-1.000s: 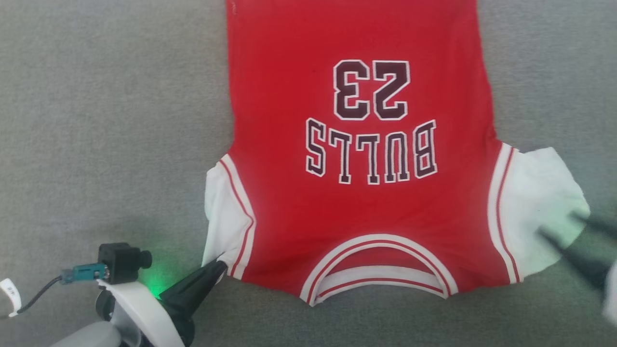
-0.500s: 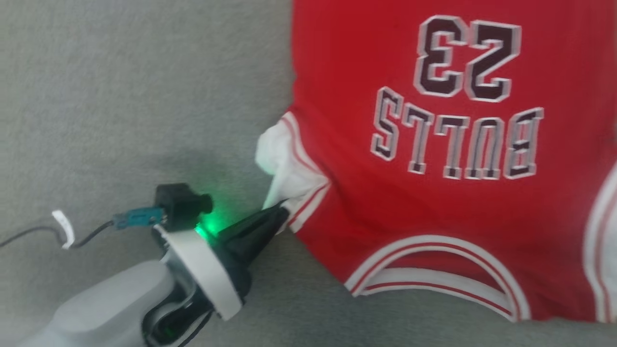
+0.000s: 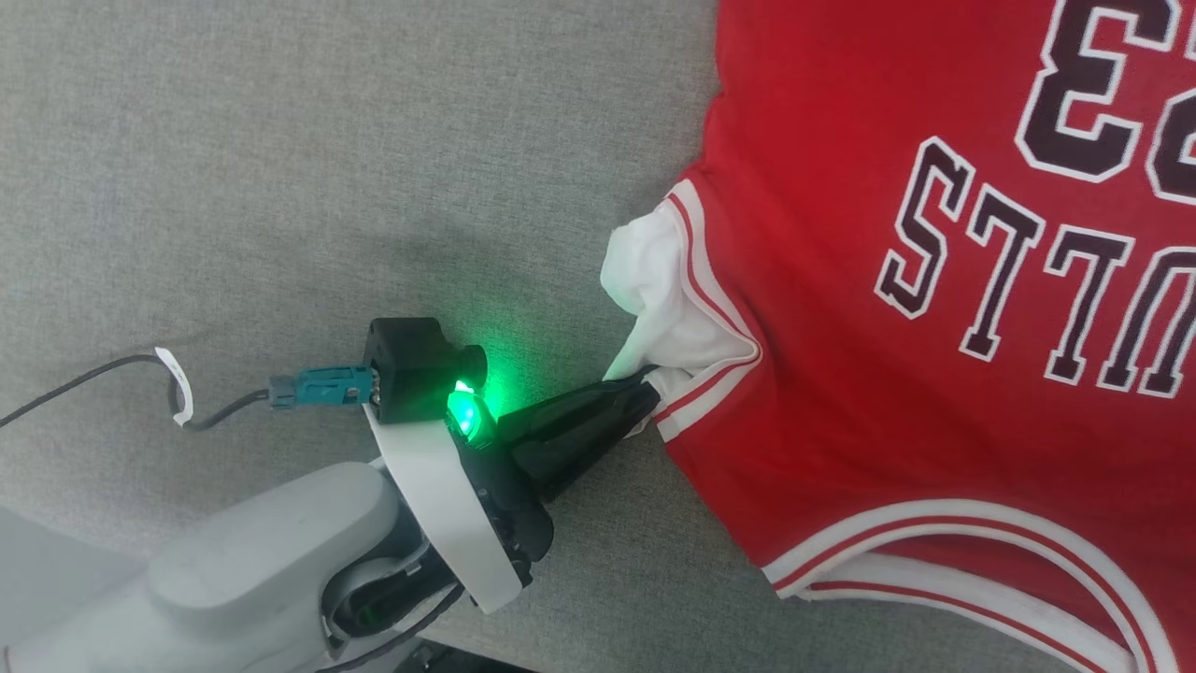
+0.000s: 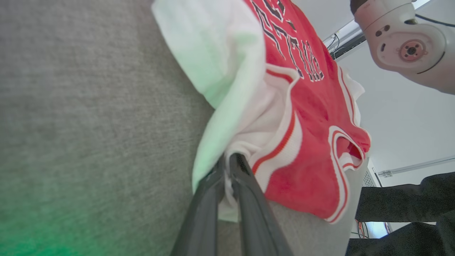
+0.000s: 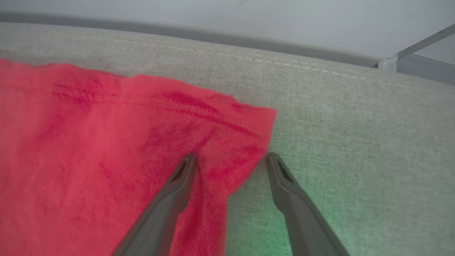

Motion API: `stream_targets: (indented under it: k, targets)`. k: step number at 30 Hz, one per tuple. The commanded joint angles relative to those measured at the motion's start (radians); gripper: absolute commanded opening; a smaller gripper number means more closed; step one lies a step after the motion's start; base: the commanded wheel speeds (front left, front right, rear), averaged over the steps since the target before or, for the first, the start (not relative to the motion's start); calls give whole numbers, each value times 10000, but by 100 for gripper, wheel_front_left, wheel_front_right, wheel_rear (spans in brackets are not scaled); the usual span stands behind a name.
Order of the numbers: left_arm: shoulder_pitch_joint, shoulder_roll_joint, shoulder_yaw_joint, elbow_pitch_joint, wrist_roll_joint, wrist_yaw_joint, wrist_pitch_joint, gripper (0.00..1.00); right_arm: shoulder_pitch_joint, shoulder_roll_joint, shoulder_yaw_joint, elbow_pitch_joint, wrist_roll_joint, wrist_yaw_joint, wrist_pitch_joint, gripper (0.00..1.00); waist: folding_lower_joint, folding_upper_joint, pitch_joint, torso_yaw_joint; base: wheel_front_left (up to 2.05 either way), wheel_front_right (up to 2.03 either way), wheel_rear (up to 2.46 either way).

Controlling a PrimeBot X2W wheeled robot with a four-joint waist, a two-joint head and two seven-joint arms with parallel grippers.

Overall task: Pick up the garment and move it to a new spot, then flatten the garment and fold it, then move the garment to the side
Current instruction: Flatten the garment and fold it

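Observation:
The garment (image 3: 841, 393), a red jersey with dark white-outlined lettering, lies flat on a grey fabric surface (image 3: 280, 168), collar towards me. Its white sleeve (image 3: 654, 280) is bunched up. My left gripper (image 3: 649, 388) is shut on that sleeve's lower edge. In the left wrist view white cloth of the garment (image 4: 312, 117) is pinched at the tips of the left gripper (image 4: 229, 160). My right gripper (image 5: 231, 158) is open at a red corner of the garment (image 5: 89, 142). One finger rests on the cloth and the other on the grey surface beside it.
The grey surface ends at an edge (image 3: 56, 533) near my left forearm. A cable with a white tag (image 3: 177, 383) trails from the wrist camera. My other arm's pale joint (image 4: 408, 39) hangs above the garment. A person's dark clothing (image 4: 401, 209) is beyond the collar side.
The head camera has swung left, so the garment sits further right in its view. My left gripper keeps its hold on the sleeve, which is now more bunched.

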Motion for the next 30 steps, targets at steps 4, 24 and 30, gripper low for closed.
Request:
stream_targets:
  k: [4,24,30]
  targets:
    - [277,-398,-468,1319,-181,214,347,0,165,422,246,605,-250,7,-5,31,0,-2,60,-8,0,0,0]
    - [2673,560,2419,1288,190,169,191,0,6267,-2207,905,-3650,4096,6,-1293,0,0,-2,-2502,-1871,0,0,0]
    - [3283,769,3097,1128,323,147,183,0,10556,-2067,295,-5826,5188,6,-1198,0,0,-2,-2849,-2375,0,0,0]
